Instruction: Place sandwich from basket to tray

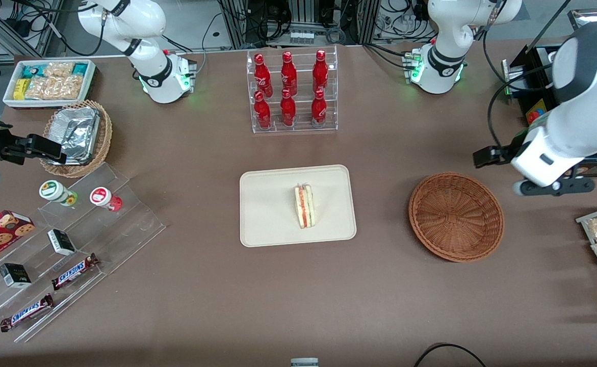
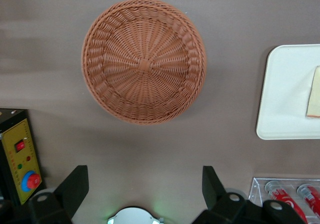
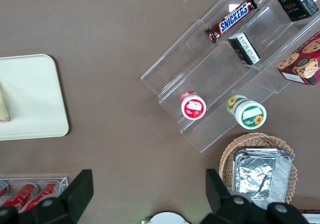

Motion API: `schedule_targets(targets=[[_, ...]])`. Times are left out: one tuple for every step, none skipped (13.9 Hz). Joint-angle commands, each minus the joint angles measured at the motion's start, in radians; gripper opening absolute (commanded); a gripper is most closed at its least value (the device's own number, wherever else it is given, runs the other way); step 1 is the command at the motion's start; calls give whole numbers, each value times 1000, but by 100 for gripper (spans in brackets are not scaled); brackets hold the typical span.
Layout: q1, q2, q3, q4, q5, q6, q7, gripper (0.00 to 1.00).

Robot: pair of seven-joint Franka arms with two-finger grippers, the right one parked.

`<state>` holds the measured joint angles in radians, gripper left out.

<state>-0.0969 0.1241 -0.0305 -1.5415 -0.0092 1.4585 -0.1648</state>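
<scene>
The sandwich [image 1: 305,206] stands on its edge on the tray [image 1: 267,204], near the tray's middle, its red and green filling stripes facing up. The tray lies flat on the brown table [image 1: 298,295], nearer the front camera than the rack of red bottles [image 1: 292,90]. Toward the working arm's end of the table sits the basket [image 1: 456,216], with nothing in it. The end effector [image 2: 145,189] hangs above the table beside the basket, its fingers [image 2: 75,188] spread wide apart, holding nothing.
</scene>
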Motion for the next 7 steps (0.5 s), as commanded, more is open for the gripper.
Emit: schedule_targets(targets=[[71,-69,-48,-25,-11,-52,34,100],[85,-83,-58,-23,-11,-66,34,100],[89,-99,-58,-23,-9,-72,36,100],[103,-110,-58,-22,-9,-76,36,100],[108,-116,-60,-17,-9,-87,37,100],[109,-121,-57,0,-9,-108,38,100],[109,-121,-55,9,-9,-118,38,100]])
